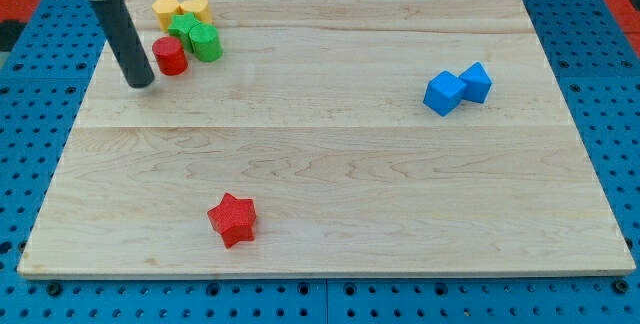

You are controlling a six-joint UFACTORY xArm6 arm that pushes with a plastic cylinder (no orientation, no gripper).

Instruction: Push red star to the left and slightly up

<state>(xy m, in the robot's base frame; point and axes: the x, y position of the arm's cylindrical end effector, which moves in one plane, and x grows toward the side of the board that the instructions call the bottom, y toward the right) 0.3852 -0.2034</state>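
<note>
My tip point(141, 84) far from red star point(233, 219)

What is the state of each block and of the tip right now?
tip: on the board, just left of the red cylinder, far from the star
red star: alone, near the bottom edge
red cylinder: upright
green blocks: touching
yellow blocks: touching
blue blocks: touching

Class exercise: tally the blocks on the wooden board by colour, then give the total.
Red: 2, the red star and the red cylinder
Green: 2, and
Yellow: 2, and
Blue: 2, and
Total: 8
</note>
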